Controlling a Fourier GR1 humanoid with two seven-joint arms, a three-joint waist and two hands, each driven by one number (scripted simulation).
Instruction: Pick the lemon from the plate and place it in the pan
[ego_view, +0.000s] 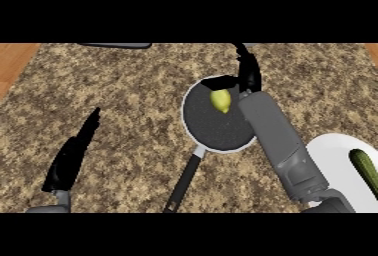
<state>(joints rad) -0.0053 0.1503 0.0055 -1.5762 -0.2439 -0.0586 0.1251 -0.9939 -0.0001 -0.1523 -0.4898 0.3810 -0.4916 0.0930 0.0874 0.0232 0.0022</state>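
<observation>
While the right hand (249, 75) hangs past the pan's (214, 132) far rim, fingers state unclear, the lemon (221, 101) lies in the pan just beside it, so withdrawing straight up looks safest.

Right forearm enters at 5 o'clock and extends toward 12 o'clock; right hand (249, 75) lies at its far end, fingers relaxed, uncurled. Left hand (72, 155) rests at 8 o'clock, fingers straight, pointing toward 1 o'clock

Speckled stone counter (125, 95), matt dark pan (214, 131)
</observation>
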